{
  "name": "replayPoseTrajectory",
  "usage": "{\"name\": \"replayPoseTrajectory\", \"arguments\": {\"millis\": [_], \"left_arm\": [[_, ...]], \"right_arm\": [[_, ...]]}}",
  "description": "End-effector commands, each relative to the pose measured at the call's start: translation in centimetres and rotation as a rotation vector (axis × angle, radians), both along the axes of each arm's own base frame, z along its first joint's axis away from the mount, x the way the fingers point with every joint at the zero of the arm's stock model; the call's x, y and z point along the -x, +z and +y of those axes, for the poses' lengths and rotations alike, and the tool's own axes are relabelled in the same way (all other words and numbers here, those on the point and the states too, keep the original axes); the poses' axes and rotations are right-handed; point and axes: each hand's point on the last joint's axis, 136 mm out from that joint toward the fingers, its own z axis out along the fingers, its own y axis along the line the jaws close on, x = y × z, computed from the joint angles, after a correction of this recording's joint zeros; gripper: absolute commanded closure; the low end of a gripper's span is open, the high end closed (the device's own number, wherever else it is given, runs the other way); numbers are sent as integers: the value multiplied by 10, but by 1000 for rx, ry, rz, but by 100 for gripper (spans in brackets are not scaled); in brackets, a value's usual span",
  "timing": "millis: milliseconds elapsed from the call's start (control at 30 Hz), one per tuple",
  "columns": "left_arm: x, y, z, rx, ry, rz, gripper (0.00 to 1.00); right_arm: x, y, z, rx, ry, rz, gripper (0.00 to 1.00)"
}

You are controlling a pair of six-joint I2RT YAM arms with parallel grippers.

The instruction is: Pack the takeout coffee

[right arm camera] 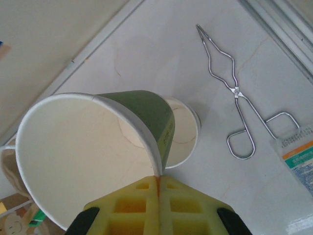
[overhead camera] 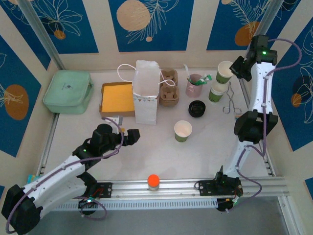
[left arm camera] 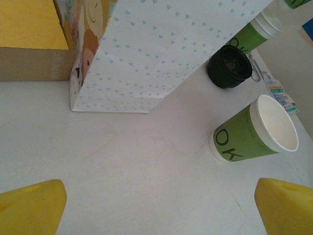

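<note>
Stack of loose black lids (overhead camera: pixel 196 108): stands unpacked mid-bench toward the far edge, right of the paper bag (overhead camera: pixel 146 93); left tool (overhead camera: pixel 133 137) open, empty, near the bag; right tool (right arm camera: pixel 157 182) pinching the rim of a lidless green cup (right arm camera: pixel 142 110) at the far right corner; all packing apparently remains.

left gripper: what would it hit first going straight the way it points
Most likely the white paper bag: it stands straight ahead of the open left gripper across bare table. The lidless green cup sits right of that line. If the gripper tilts down, the table may come first.
</note>
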Motion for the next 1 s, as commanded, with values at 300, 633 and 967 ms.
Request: {"name": "replayPoseTrajectory", "arguments": {"millis": [300,633,967], "left_arm": [[-2,1,2,-26,7,-12,2],[-1,2,2,-25,7,-15,1],[0,2,2,-29,2,-17,2]], "right_arm": [[-4,-45,8,-62,20,87,100],[1,-36,11,-20,25,84,65],[23,-2,42,50,106,36,65]]}}
